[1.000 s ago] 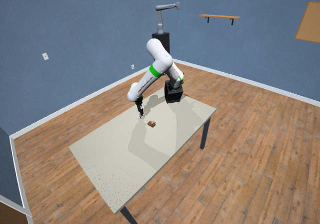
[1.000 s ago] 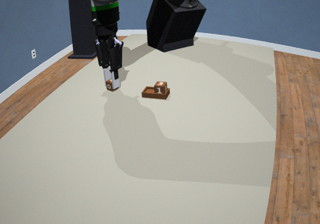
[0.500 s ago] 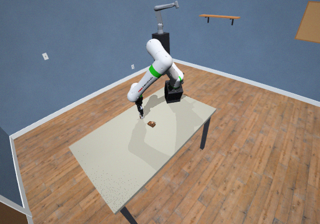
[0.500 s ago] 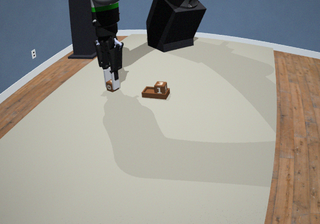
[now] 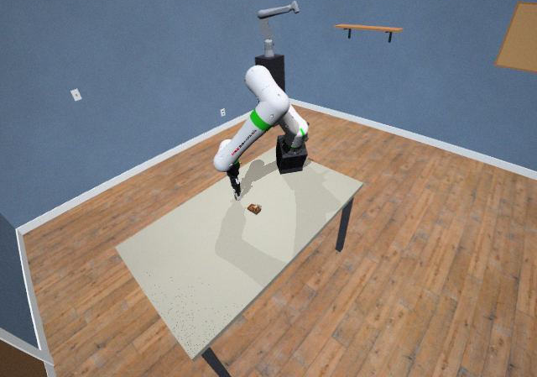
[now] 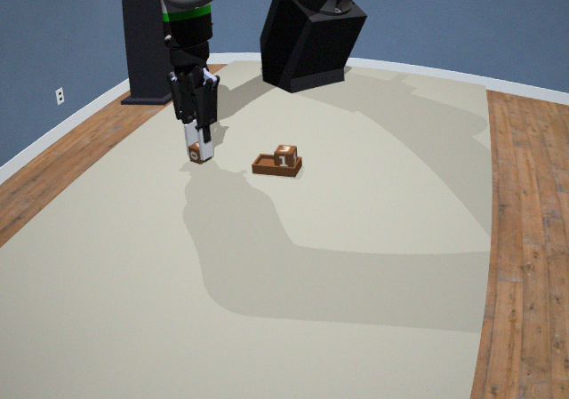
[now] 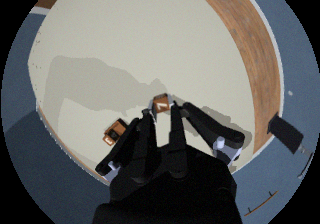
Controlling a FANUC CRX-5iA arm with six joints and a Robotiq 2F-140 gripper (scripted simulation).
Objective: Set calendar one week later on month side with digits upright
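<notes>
A small brown wooden tray (image 6: 276, 167) lies flat on the table (image 6: 284, 248). One brown cube (image 6: 285, 155) stands in its right half and shows a white 1 toward the camera. The tray's left half is empty. My gripper (image 6: 199, 155) hangs to the left of the tray, pointing down, and is shut on the second brown cube (image 6: 195, 154), which shows a white 0 on its front face. The cube is at or just above the table top; I cannot tell if it touches. In the wrist view the held cube (image 7: 160, 103) sits between my fingertips, and the tray (image 7: 116, 130) lies to the left.
The arm's black base (image 6: 312, 32) stands on the table's far edge behind the tray. A dark pedestal (image 6: 144, 41) with a second grey arm (image 5: 271, 21) stands on the floor beyond the table. The table's right edge (image 6: 482, 229) runs along the wooden floor.
</notes>
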